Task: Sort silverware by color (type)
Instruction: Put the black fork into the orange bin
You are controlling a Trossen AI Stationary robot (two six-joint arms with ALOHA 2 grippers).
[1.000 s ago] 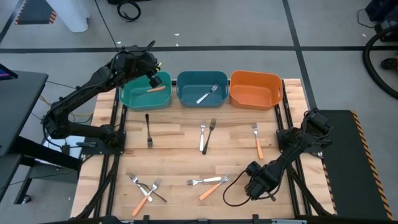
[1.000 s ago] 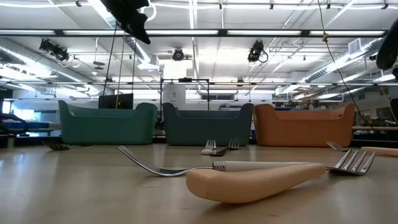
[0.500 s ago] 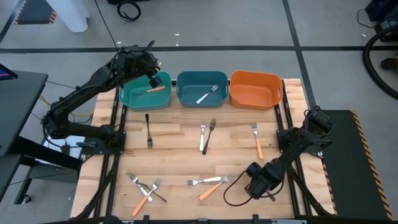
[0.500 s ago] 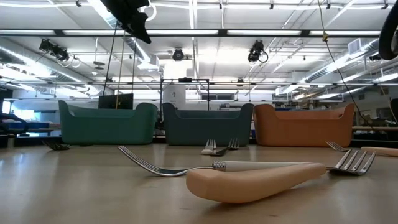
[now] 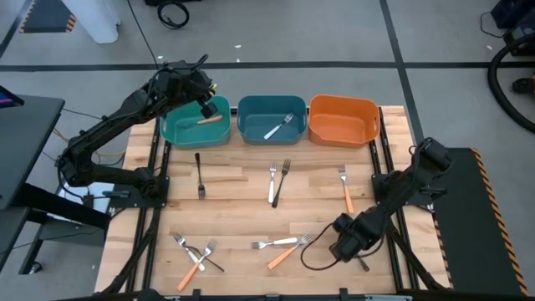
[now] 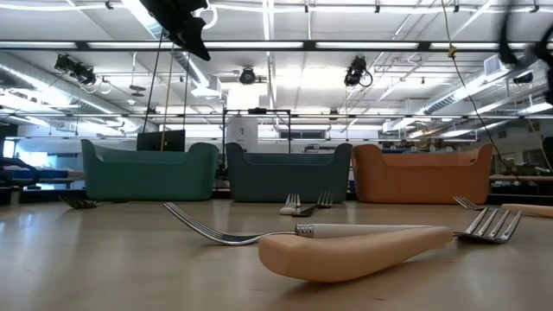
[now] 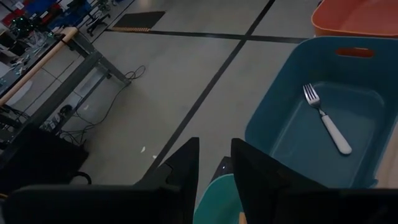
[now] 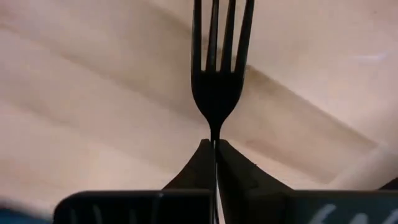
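Right pincer sits low at about 4 o'clock on the tabletop, pressed together on the neck of a black fork. The grip looks thin, so I'd lift slow and straight, keep the fork level, then swing to the empty orange bin at 1 o'clock. Left pincer hovers slightly spread over the green bin at 11.

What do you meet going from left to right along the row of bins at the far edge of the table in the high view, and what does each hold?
Green bin with an orange-handled fork, the left gripper above it → blue bin with a silver fork → orange bin, nothing visible inside.
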